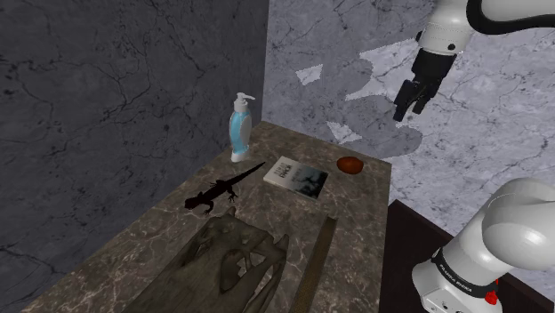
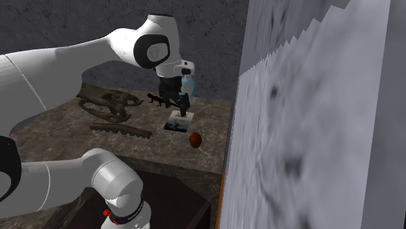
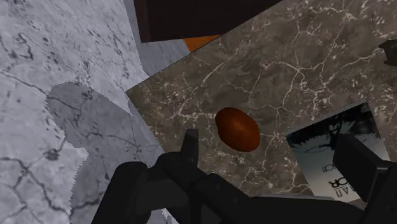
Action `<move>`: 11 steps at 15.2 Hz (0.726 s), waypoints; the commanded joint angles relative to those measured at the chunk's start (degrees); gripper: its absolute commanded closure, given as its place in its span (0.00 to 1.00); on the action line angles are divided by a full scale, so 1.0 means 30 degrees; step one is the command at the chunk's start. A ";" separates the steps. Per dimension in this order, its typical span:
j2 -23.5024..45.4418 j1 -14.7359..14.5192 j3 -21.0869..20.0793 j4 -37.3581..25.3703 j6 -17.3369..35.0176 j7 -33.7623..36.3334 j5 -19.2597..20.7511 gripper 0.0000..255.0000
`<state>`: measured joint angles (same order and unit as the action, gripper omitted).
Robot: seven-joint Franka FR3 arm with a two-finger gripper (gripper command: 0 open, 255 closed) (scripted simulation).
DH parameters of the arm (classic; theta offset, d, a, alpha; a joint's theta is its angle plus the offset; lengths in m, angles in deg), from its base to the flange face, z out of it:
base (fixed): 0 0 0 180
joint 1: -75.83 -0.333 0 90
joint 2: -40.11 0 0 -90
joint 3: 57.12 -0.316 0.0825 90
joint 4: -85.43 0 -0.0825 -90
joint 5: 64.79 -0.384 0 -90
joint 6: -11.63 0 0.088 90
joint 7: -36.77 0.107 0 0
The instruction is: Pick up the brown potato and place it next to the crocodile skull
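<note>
Grey marbled walls (image 1: 133, 98) are rising behind a long table (image 1: 351, 222) with a dark brown, white-veined stone top. A white robot arm (image 1: 520, 236) with dark joints is reaching up from a dark box stand (image 1: 418, 236) beside the table's long side.

A large grey-brown crocodile skull (image 1: 233, 258) is lying at the end of the table nearest the shoulder camera. 1 long toothed jaw piece (image 2: 120, 129) is lying just beside it.

Past the skull, a thin book (image 1: 297, 176) with a white and dark cover is lying flat near the middle of the table. A pump bottle (image 1: 240, 132) is standing upright near the far corner, by the dark wall. It is showing a blue body and a white pump head; what it is holding cannot be told.

A black lizard figure (image 1: 218, 191) is lying between the bottle and the skull.

The black gripper (image 1: 407, 111) is hanging in the air above the far end of the table, pointing down. In the wrist view its 2 fingers (image 3: 189, 147) are standing wide apart and clasping nothing.

The potato (image 3: 236, 128) is the smallest thing here. It is a smooth, reddish-brown oval with a slight shine. It is resting on bare stone near the far end of the table, just beside the book, well apart from the skull and below the gripper without touching it.
</note>
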<state>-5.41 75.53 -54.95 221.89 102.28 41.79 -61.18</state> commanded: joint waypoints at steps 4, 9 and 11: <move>0.1830 -0.0515 0.0118 0.0316 0.1363 -0.1487 0.0697 0.00; 0.5090 -0.1240 0.0173 0.0561 0.3635 -0.3739 0.1878 0.00; 0.6451 -0.1481 0.0140 0.0567 0.4532 -0.4551 0.2373 0.00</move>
<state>11.84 71.43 -54.60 223.20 114.09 29.57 -54.93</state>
